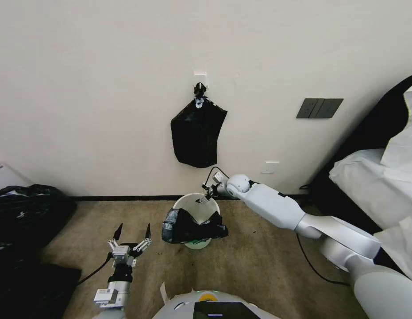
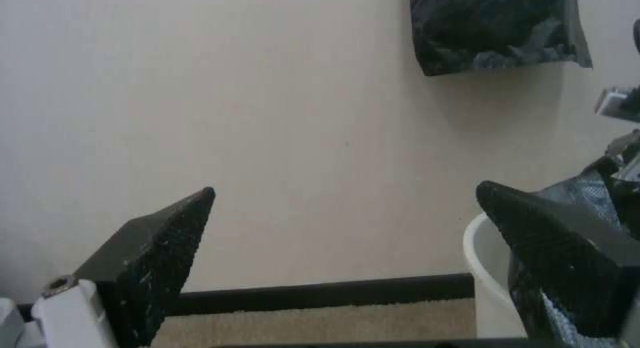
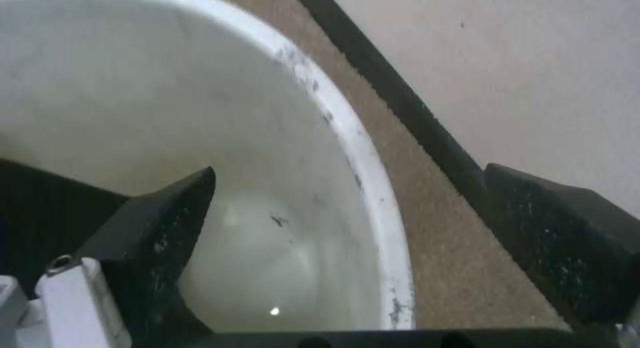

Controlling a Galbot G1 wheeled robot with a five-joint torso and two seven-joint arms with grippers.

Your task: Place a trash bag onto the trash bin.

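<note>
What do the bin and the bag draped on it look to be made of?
The trash bin looks like smooth, cream-white moulded plastic: a rolled rim, a soft sheen inside, dark scuffs along the rim. The trash bag looks like thin black plastic film: glossy, crinkled, slumped over the near rim. The right gripper straddles the far rim, open; the left gripper hangs open beside the bin.

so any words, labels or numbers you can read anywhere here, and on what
None can be read.
Trash bin: dark scuff marks on the rim, no lettering.
Trash bag draped over the bin's front: plain glossy black, no print.
Bag bundle hanging on the wall: no label.
Wall plates: blank.
Screen on the robot's body: dark, nothing legible.
Left tool and right tool: no markings visible.
</note>
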